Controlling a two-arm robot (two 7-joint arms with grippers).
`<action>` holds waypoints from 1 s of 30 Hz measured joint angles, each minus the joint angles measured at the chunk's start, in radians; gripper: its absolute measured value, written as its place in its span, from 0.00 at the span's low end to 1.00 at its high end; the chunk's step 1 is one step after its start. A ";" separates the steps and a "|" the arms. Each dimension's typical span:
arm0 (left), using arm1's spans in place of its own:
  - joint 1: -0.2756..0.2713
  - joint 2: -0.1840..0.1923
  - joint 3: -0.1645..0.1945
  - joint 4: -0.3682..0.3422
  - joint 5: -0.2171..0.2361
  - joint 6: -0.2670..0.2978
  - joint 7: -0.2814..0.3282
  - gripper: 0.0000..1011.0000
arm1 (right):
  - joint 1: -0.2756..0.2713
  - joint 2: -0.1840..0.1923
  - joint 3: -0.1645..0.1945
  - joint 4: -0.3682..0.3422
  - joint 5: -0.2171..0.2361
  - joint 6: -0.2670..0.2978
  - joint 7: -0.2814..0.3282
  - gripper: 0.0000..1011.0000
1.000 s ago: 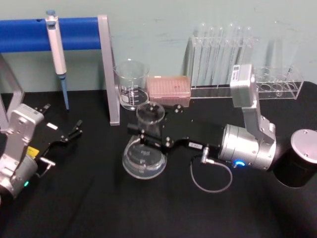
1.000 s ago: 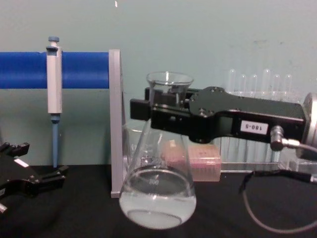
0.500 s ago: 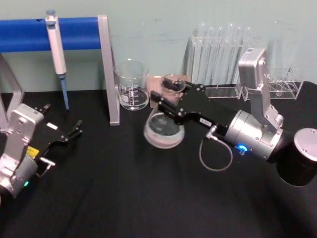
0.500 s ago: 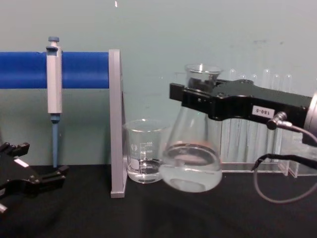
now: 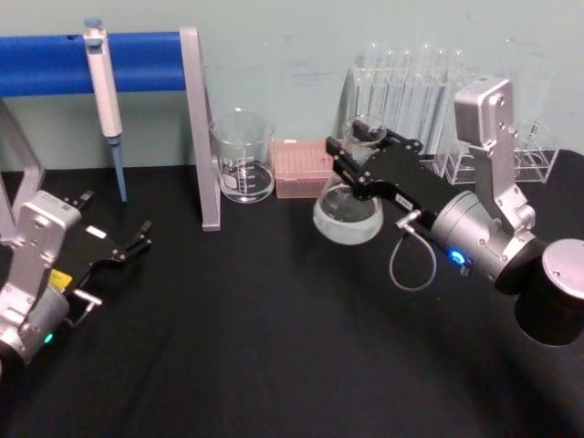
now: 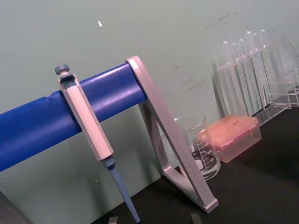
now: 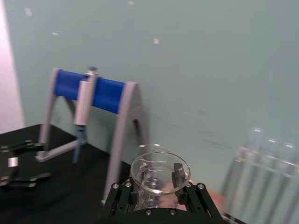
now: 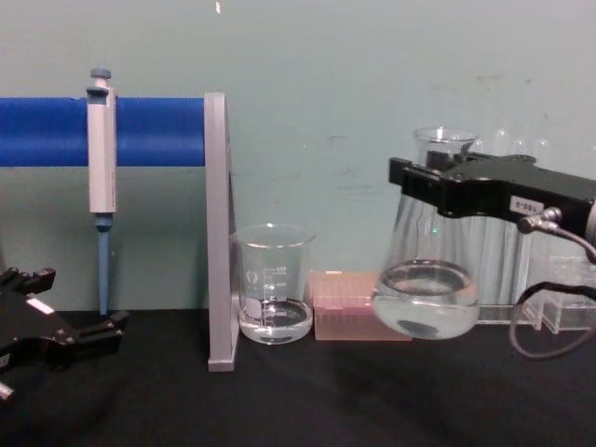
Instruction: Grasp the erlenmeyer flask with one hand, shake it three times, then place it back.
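Because a shake needs free air under the glass, the right gripper (image 8: pixel 421 182) holds the erlenmeyer flask (image 8: pixel 426 300) off the black table (image 8: pixel 279 400). Its wide base hangs clear in front of the pink pipette-tip box (image 8: pixel 340 315) and the test tube rack (image 5: pixel 538 155). The jaws are closed on the narrow neck just under the flared rim (the one place slim enough to clamp, and the rim would check a slip), so the liquid-laden base hangs below the grip. The flask stands near upright, which keeps the clear liquid low and away from the mouth. I judge this mid-shake, with the set-down not yet done. The left gripper (image 5: pixel 139 239) is held above the table at the robot's left, fingers apart and holding nothing, well apart from the flask.
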 joint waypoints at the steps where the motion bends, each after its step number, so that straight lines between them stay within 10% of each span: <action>1: 0.000 0.000 0.000 0.000 0.000 0.000 0.000 0.99 | -0.002 -0.003 0.004 0.001 -0.005 0.002 -0.011 0.44; 30: 0.000 0.000 0.000 0.000 0.000 0.000 0.000 0.99 | -0.033 -0.104 0.126 0.037 -0.118 0.052 -0.211 0.44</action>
